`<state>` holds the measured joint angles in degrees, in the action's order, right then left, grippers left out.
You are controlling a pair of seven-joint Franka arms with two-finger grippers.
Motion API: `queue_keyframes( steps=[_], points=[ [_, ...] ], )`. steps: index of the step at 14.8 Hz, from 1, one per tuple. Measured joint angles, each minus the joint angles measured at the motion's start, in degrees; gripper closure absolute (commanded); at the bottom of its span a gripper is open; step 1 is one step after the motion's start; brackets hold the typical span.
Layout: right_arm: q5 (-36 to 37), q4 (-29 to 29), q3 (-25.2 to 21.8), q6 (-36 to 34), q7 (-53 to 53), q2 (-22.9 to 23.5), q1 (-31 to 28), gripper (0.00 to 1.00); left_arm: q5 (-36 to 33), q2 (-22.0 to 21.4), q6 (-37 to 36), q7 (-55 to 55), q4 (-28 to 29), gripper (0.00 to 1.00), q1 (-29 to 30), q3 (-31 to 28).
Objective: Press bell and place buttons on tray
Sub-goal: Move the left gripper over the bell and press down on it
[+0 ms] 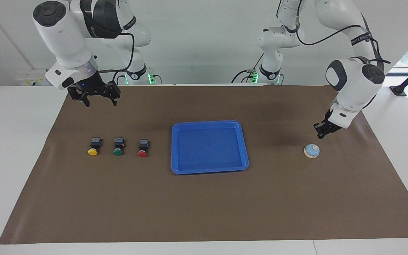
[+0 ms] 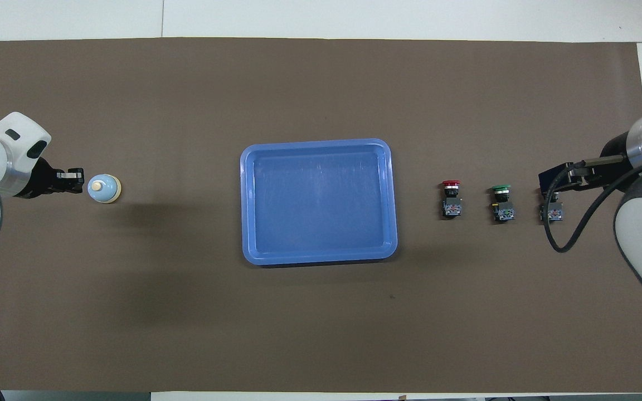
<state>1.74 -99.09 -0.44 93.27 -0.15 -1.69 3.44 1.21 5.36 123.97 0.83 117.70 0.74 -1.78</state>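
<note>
In the facing view, the tray (image 1: pixel 209 147) is seen lying flat at the middle of the brown mat (image 1: pixel 211 212) that covers the surface, with nothing in it. It is taken as the landmark. The 3 buttons are laid in a row toward the right arm's end of the surface from the tray, well apart from it: the red button (image 1: pixel 142 148) closest to the tray, then the green button (image 1: pixel 118 146), then the yellow button (image 1: pixel 94 146). Each is laid on its side, its cap turned away from the robots. The bell (image 1: pixel 311 151) is set upright toward the left arm's end of the surface, well apart from the tray. The left pincer (image 1: pixel 320 134) is held clenched, empty, just above the bell and not touching it. The right pincer (image 1: pixel 98 101) is held released, with nothing in it, up in the air over the mat, and that arm is waiting.

In the overhead view, the tray (image 2: pixel 319 256) is shown at the middle, with the bell (image 2: pixel 103 188) at one side and the red button (image 2: pixel 451 199), green button (image 2: pixel 502 203) and yellow button (image 2: pixel 553 210) at the other. The left pincer (image 2: pixel 78 178) is seen at the bell's edge. The yellow button's cap is covered by the right arm.
</note>
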Motion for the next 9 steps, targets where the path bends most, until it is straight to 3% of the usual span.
queue_keyframes(
  steps=[9],
  points=[
    [0.0, 0.0, 0.0, 0.0, 0.0, 0.0, 0.0, 0.0, 0.0, 4.3, 8.4, -0.2, 2.0, 1.0, 1.2, -0.1]
  ],
)
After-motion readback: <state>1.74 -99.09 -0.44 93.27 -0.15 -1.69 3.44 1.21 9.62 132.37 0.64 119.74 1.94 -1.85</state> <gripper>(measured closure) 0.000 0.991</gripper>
